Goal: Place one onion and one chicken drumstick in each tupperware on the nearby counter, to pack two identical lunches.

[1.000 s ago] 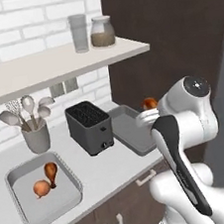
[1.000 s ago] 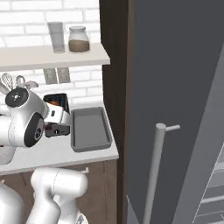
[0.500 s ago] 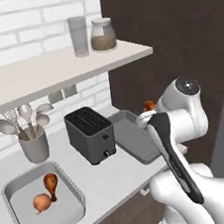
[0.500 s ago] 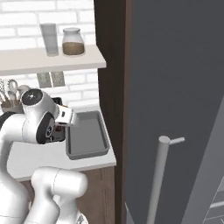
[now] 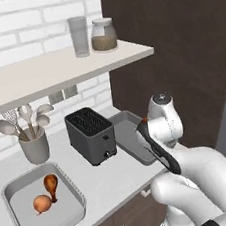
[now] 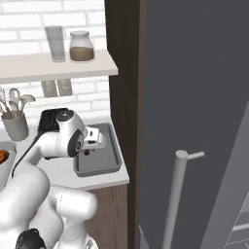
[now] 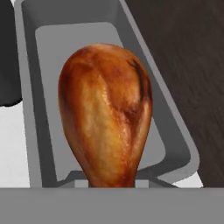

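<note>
Tupperware nr 2 (image 6: 99,165), the grey tray right of the black toaster (image 5: 91,134) at the desk's (image 5: 110,176) far end, is empty, and the tool (image 6: 90,144) now hangs just above it with a chicken drumstick (image 7: 106,111) in its grip. Hand view: drumstick's narrow end goes down between the tips, fat end up, tray floor right behind it. So tool is closed on the drumstick.

Change vs a sec ago: both base views have stayed the same, i.e. the base didn't drive along the desk. The arm swung; the hand was short of the tray, now it's over it. Means: drop-off of this drumstick looks imminent. After that, tray 2 lacks an onion, as far as I can judge.

Tupperware nr 1 (image 5: 13,186), left end of desk, already has an onion (image 5: 42,204) and a drumstick (image 5: 51,184) lying touching, so that lunch looks done.

Materials/shapes: trays matte grey, shallow, rounded corners, raised rims. Held drumstick glossy, roasted orange-brown w/ darker streaks, teardrop shape. Onion round, orange-tan. Desk pale, smooth, over dark wood cabinets. Toaster boxy, two slots.
</note>
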Motion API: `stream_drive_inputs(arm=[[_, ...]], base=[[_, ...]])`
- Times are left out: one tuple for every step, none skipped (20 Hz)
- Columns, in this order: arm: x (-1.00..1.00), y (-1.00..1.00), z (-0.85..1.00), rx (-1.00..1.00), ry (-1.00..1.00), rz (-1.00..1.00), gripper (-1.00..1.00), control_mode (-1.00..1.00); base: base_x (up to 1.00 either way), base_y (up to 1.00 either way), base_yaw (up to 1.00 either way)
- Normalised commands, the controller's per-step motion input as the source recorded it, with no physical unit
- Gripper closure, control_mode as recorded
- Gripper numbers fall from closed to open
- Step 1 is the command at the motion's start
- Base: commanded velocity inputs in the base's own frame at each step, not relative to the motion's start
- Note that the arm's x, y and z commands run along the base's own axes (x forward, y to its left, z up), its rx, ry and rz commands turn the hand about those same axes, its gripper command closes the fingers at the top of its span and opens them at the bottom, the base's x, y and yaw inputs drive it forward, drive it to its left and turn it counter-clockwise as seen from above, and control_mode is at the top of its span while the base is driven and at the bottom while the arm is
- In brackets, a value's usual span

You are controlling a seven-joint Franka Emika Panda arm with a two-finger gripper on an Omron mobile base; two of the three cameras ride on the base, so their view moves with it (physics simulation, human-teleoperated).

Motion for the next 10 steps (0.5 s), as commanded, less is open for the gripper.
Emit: stream_drive_inputs(arm=[[0.74,-0.49,-0.46,0.0,0.15,0.1,1.0,-1.0],[0.64,-0.4,-0.36,0.0,0.1,0.09,1.0,-1.0],[0.63,-0.37,-0.36,0.0,0.07,0.09,1.0,-1.0],[0.69,-0.31,-0.44,0.0,0.07,0.08,1.0,-1.0],[0.7,-0.12,-0.46,0.0,0.07,0.06,1.0,-1.0],[0.66,0.0,-0.46,0.0,0.05,0.03,1.0,-1.0],[0.6,0.0,-0.45,-0.01,0.03,0.01,1.0,-1.0],[0.57,0.0,-0.46,-0.03,0.04,0.0,1.0,-1.0],[0.59,0.0,-0.47,-0.03,0.03,0.0,1.0,-1.0],[0.62,0.0,-0.56,-0.03,0.04,0.0,1.0,-1.0]], base=[[0.0,0.0,0.0],[0.0,0.0,0.0],[0.0,0.0,0.0],[0.0,0.0,0.0],[0.0,0.0,0.0],[0.0,0.0,0.0],[0.0,0.0,0.0],[0.0,0.0,0.0],[0.0,0.0,0.0],[0.0,0.0,0.0]])
